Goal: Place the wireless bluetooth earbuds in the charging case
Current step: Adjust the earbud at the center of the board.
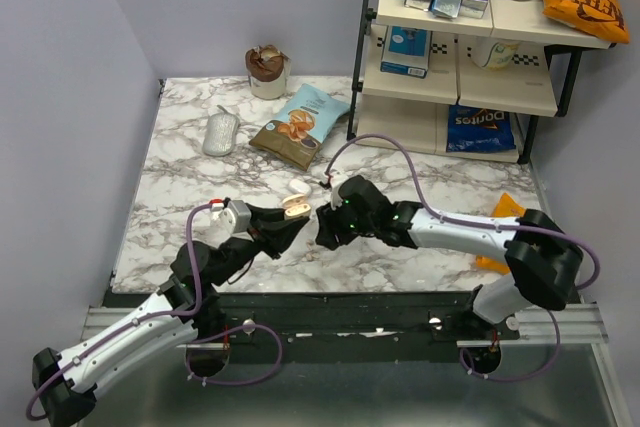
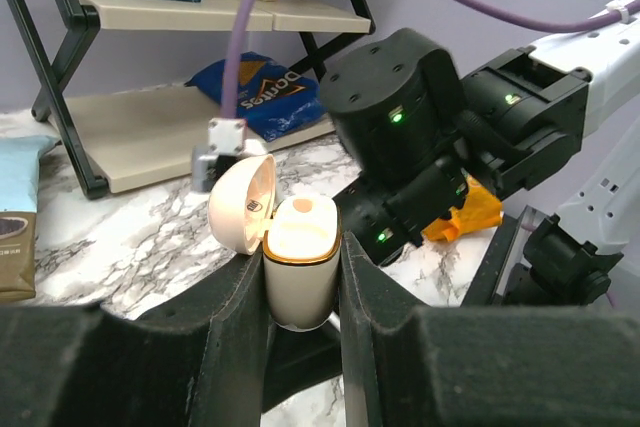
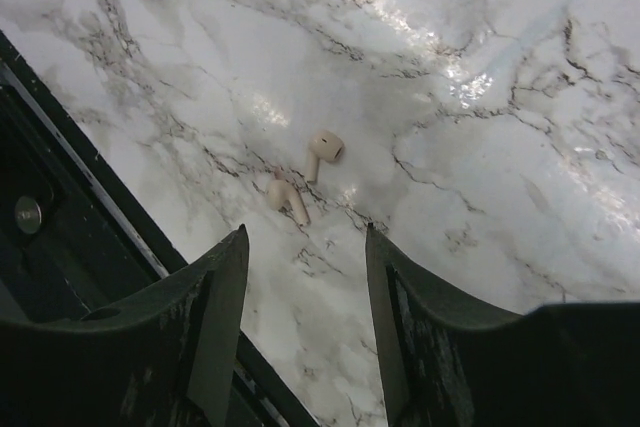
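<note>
My left gripper (image 1: 290, 219) is shut on the charging case (image 1: 294, 206), a small white case with a gold rim. It holds the case upright above the table with the lid hinged open; in the left wrist view the case (image 2: 300, 257) sits between the two fingers (image 2: 232, 327). My right gripper (image 1: 322, 232) is open and empty, right next to the case and pointing down. In the right wrist view, two whitish earbuds (image 3: 325, 147) (image 3: 287, 197) lie side by side on the marble just beyond my open right gripper (image 3: 305, 232). The top view barely shows them.
A small white object (image 1: 300, 185) lies just behind the case. A grey oval object (image 1: 221, 133), a snack bag (image 1: 300, 125) and a cup (image 1: 267, 72) stand at the back. A shelf rack (image 1: 470, 57) is at the back right, an orange packet (image 1: 505, 209) at the right. The table's front edge (image 3: 60, 147) is near the earbuds.
</note>
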